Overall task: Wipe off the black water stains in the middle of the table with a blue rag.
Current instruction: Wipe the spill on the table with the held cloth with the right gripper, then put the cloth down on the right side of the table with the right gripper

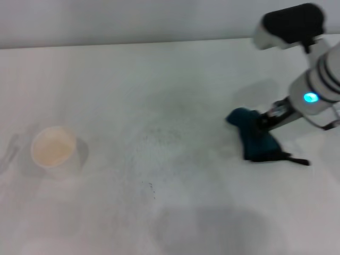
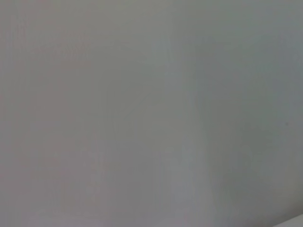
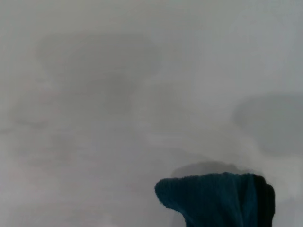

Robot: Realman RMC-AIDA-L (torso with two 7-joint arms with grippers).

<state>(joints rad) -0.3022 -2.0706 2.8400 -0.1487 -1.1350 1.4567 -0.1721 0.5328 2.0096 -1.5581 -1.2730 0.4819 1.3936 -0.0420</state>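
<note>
The blue rag (image 1: 256, 138) is a bunched dark teal cloth with a black edge trailing to the right, at the right side of the white table (image 1: 159, 74). My right gripper (image 1: 265, 121) is shut on its upper part, reaching in from the right. In the right wrist view the blue rag (image 3: 215, 198) is seen against bare table. Of the black water stains I see only a tiny dark fleck (image 1: 152, 189) and faint grey speckling (image 1: 159, 135) near the table's middle, well left of the rag. I cannot tell whether the rag touches the surface. My left gripper is out of view.
A pale cup (image 1: 53, 147) stands at the left of the table. The table's far edge (image 1: 133, 43) runs along the back. The left wrist view shows only a plain grey-white surface (image 2: 151, 113).
</note>
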